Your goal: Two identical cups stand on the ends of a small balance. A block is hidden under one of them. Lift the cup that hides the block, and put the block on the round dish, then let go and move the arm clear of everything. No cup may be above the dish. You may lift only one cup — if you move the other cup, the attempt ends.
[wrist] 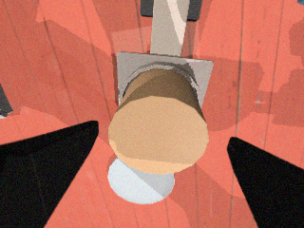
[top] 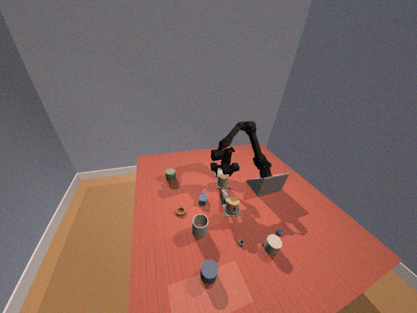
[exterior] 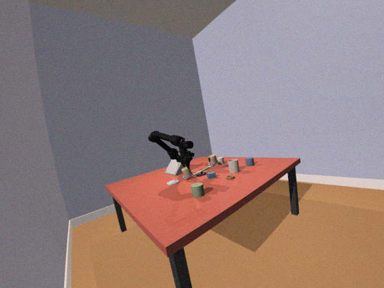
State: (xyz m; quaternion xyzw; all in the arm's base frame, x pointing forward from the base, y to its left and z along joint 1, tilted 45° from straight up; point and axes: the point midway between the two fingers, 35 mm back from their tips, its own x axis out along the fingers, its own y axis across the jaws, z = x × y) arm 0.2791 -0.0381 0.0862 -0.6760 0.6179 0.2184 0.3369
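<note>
My gripper (top: 223,174) (exterior: 188,167) (wrist: 162,135) is open and empty, pointing down, with its fingers on either side of the tan cup (top: 222,180) (exterior: 186,172) (wrist: 159,133) at the dish end of the balance (top: 225,193) (wrist: 166,35). In the wrist view the fingertips stand apart from this cup. This end appears to be the lower one. The other tan cup (top: 232,205) (exterior: 212,159) stands on the opposite end. The pale round dish (top: 219,172) (exterior: 172,182) (wrist: 142,187) lies on the table just beyond the nearer cup, partly covered by it in the wrist view. No hidden block shows.
A grey slanted panel (top: 269,185) (exterior: 173,167) stands by the arm's base. A blue block (top: 202,199) (exterior: 211,174), a brown ring (top: 176,212), an open grey cup (top: 199,229) and a green cylinder (top: 171,175) (exterior: 197,189) stand beside the balance; white and blue cylinders stand farther off.
</note>
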